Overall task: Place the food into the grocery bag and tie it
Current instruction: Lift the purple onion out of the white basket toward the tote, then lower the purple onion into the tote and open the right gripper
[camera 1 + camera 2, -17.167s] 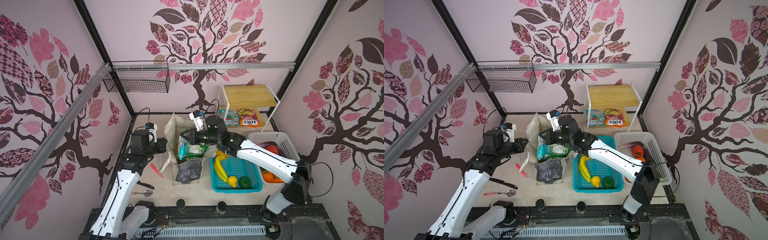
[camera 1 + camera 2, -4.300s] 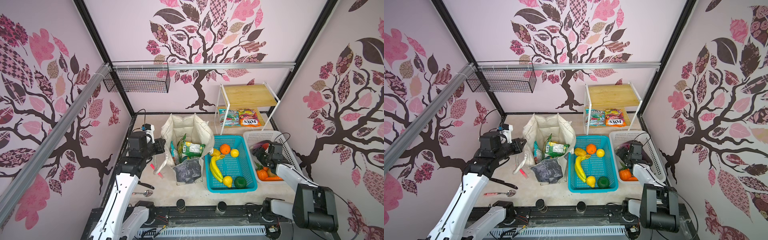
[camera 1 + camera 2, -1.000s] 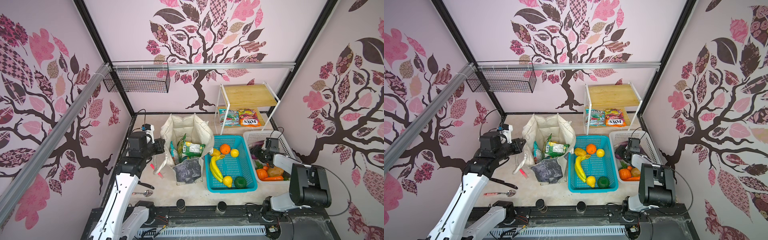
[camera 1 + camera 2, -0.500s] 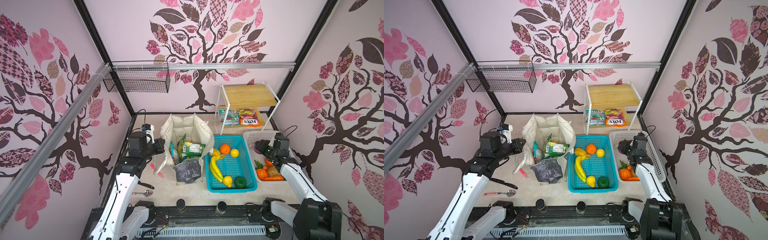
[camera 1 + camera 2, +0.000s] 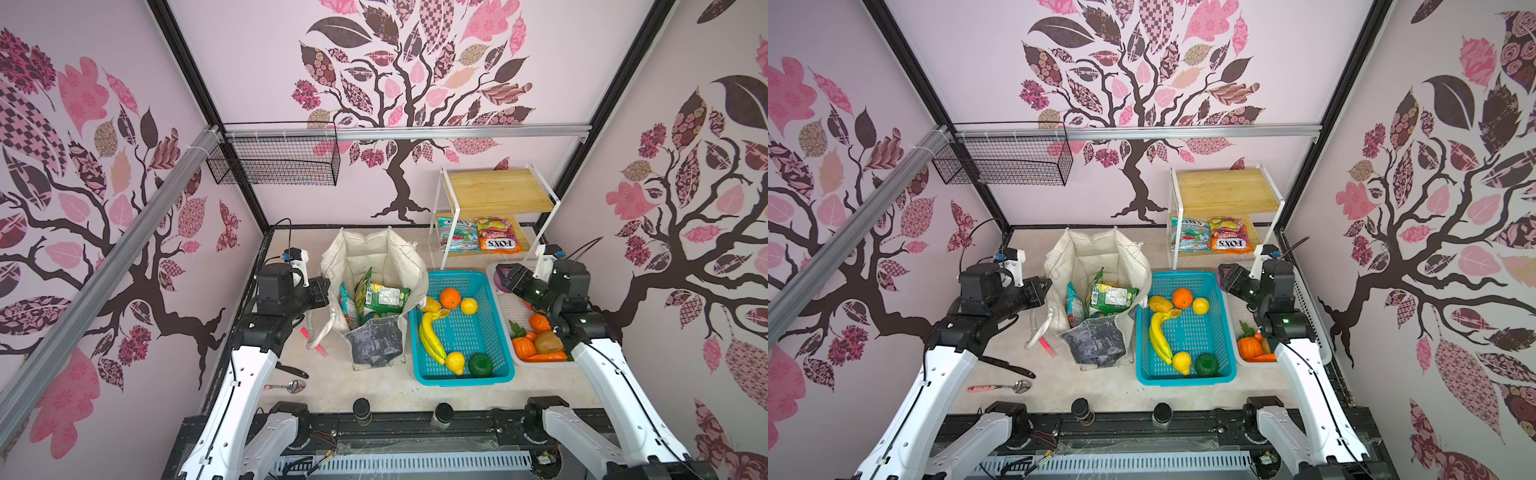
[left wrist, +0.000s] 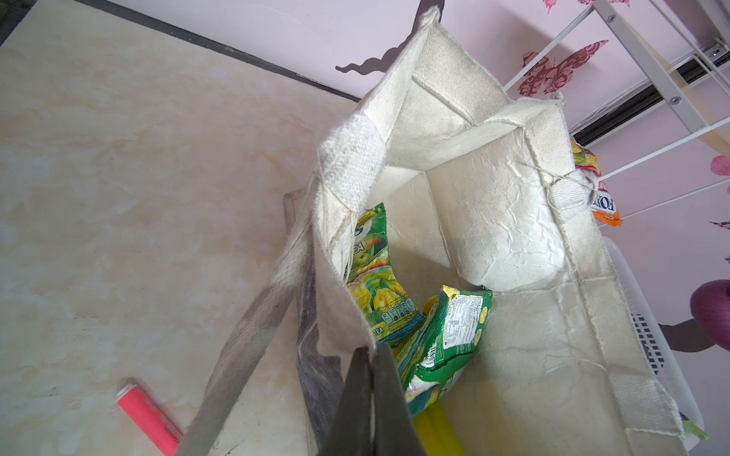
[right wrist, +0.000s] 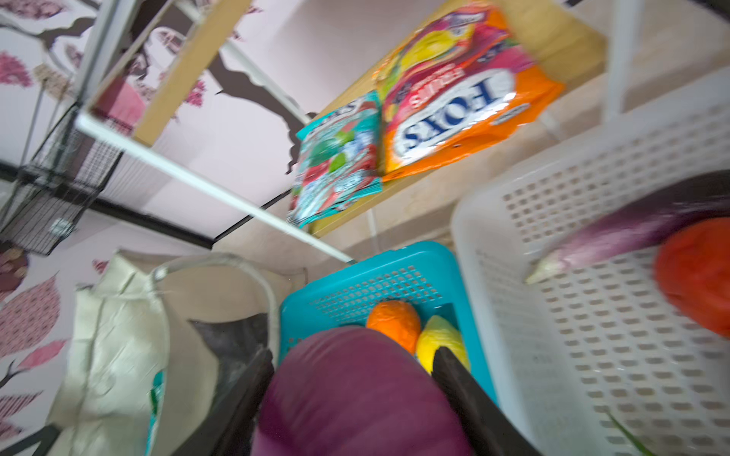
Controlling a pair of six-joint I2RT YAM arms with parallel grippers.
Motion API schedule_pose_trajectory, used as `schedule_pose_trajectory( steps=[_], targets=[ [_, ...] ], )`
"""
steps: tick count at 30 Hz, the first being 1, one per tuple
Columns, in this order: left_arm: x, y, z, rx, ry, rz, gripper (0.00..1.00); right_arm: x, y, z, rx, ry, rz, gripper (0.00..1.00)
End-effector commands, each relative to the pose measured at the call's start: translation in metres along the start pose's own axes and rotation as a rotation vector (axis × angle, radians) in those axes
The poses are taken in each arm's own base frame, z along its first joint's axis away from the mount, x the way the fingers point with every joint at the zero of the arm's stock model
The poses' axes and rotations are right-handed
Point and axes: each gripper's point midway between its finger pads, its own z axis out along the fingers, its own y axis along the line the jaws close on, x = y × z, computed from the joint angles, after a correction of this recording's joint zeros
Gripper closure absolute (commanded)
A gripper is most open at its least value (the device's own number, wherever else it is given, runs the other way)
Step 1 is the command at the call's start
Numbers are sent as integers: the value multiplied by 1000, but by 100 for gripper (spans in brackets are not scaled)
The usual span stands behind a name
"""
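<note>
Purple onion (image 7: 355, 395), cream bag (image 5: 374, 253), teal basket (image 5: 463, 380), white perforated basket (image 7: 592, 316)

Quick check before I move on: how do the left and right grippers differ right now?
The left gripper is pinched on the rim of the grocery bag, jaws nearly together; the right gripper has its jaws spread wide around the purple onion. In both top views the left gripper sits at the bag's left side, while the right gripper hangs over the far end of the white basket. Shared: both hold something; neither is empty.

One tote (image 5: 374, 257), two plastic baskets (image 5: 461, 276), two shelf packets (image 5: 498, 243), perhaps three bagged packets (image 5: 384, 297).
</note>
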Motion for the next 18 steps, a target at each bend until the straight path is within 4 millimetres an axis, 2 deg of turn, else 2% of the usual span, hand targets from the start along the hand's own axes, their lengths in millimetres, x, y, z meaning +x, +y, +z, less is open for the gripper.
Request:
schedule_pose_trajectory(
  steps=[1, 5, 10, 15, 18],
  targets=[
    [1, -1, -1, 11, -6, 12, 100, -2, 41, -5, -76, 5, -2, 55],
    [2, -1, 0, 12, -5, 13, 100, 12, 88, 3, -130, 31, -60, 55],
    [1, -4, 0, 27, -6, 15, 100, 38, 158, 23, -255, 96, -100, 54],
    [2, -4, 0, 29, -6, 14, 100, 91, 227, 54, -333, 247, -184, 53],
    [1, -4, 0, 32, -6, 16, 100, 119, 255, 70, -356, 297, -224, 52]
  ],
)
